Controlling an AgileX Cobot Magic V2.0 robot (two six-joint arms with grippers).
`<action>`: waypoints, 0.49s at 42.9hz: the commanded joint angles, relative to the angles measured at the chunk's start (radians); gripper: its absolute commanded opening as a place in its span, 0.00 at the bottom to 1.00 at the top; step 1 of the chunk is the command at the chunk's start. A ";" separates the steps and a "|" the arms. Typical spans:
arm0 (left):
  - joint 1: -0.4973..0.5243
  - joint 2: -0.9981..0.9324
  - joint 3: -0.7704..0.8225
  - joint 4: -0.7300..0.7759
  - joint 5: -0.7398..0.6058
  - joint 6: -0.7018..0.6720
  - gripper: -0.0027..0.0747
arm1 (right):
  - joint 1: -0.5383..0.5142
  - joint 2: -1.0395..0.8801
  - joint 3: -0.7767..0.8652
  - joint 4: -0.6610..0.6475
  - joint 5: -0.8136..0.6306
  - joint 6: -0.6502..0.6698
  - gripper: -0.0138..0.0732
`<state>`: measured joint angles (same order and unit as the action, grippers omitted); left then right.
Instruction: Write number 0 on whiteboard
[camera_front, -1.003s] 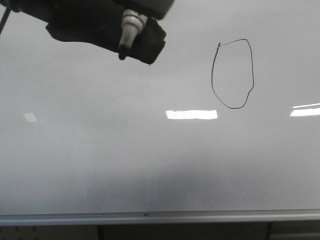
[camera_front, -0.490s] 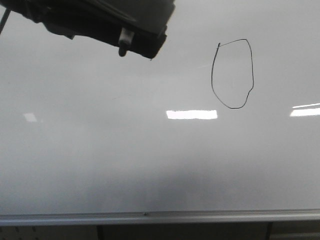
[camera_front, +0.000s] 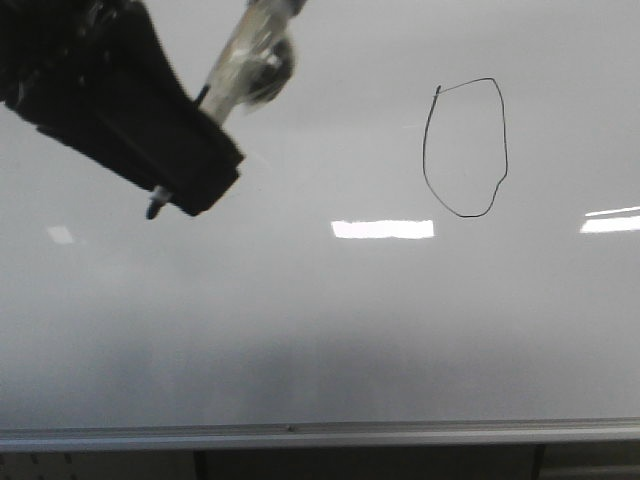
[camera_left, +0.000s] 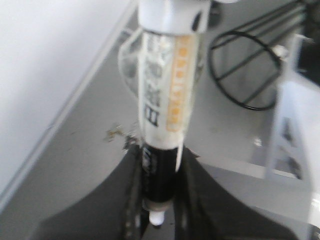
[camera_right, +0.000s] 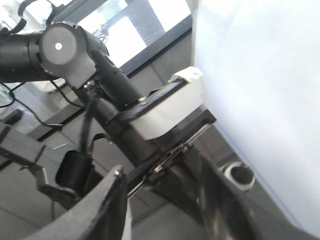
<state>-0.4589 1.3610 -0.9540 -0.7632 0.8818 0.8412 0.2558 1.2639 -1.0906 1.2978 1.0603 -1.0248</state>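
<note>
- Left gripper (camera_left: 159, 200) was clamped on a marker (camera_left: 162, 125), tip (camera_front: 152, 211) poking out past the fingers, apart from the 0.
- Right gripper (camera_right: 165, 200) fingers stood apart, holding nothing.
- 0 (camera_front: 465, 147) sat on the whiteboard (camera_front: 330, 330), well right of the marker, above a bright reflection (camera_front: 383, 229).

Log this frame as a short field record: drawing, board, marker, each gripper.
drawing: number 0, closed black outline, right of centre on the board
board: whiteboard, grey rim along the bottom
marker: marker between the left gripper's fingers, tip off the drawing
left gripper: left gripper, shut on marker, upper left
right gripper: right gripper, open, empty
</note>
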 joint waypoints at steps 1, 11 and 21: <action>0.060 -0.024 -0.025 0.115 -0.109 -0.194 0.01 | -0.005 -0.111 -0.017 -0.007 -0.118 -0.012 0.52; 0.321 -0.005 -0.025 0.269 -0.122 -0.356 0.01 | -0.005 -0.349 0.173 -0.111 -0.459 -0.015 0.33; 0.473 0.094 -0.025 0.279 -0.155 -0.356 0.01 | -0.005 -0.578 0.414 -0.123 -0.648 -0.016 0.09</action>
<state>-0.0110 1.4537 -0.9540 -0.4620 0.7768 0.4968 0.2558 0.7596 -0.7110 1.1473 0.5005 -1.0271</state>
